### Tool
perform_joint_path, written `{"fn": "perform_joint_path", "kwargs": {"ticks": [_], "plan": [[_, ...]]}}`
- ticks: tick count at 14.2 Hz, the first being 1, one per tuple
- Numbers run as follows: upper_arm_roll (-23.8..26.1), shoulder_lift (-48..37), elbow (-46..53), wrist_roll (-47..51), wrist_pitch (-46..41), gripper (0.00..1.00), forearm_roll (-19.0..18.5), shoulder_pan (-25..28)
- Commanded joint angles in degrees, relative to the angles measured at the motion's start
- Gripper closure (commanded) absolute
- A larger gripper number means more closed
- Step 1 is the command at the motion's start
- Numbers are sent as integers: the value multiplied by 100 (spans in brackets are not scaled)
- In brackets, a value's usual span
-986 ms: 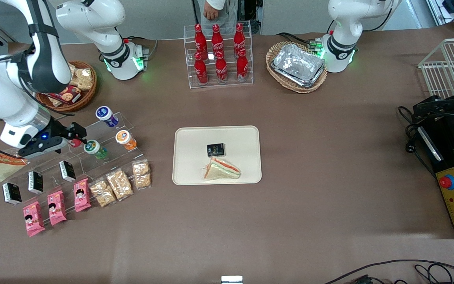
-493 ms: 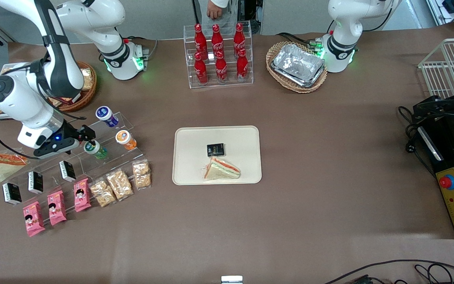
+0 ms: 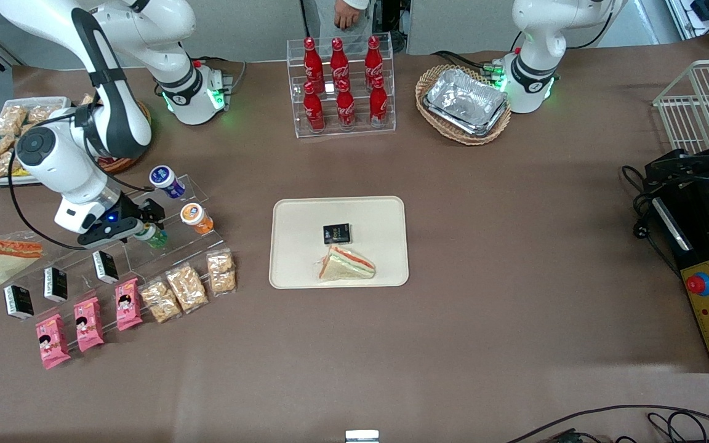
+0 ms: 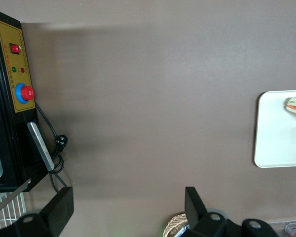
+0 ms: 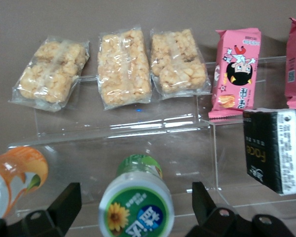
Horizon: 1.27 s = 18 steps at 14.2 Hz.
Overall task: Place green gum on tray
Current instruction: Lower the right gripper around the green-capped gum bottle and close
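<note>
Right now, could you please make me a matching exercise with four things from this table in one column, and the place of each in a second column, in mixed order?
Things:
1. green gum
2. sandwich
3. foil trays
4. gripper

Places:
A. in a wicker basket
B. on the clear stepped stand, beside the orange gum
C. open, one finger at each side of the green gum
D. on the tray

Pairs: 1-B, 2-D, 3-A, 4-C
</note>
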Motion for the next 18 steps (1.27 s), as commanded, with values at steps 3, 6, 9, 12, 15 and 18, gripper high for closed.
{"fn": "perform_joint_path", "kwargs": {"ticks": [3,6,9,12,15,18], "plan": [[-21,18,-254,102,427,0,1,47],[-39,9,-272,75,410,31,1,30],[-47,9,-263,84,348,88,1,21],[-56,-8,-202,110,322,97,10,21],[-56,-78,323,93,-307,96,45,30],[-56,-43,1535,119,-1958,96,80,30]]}}
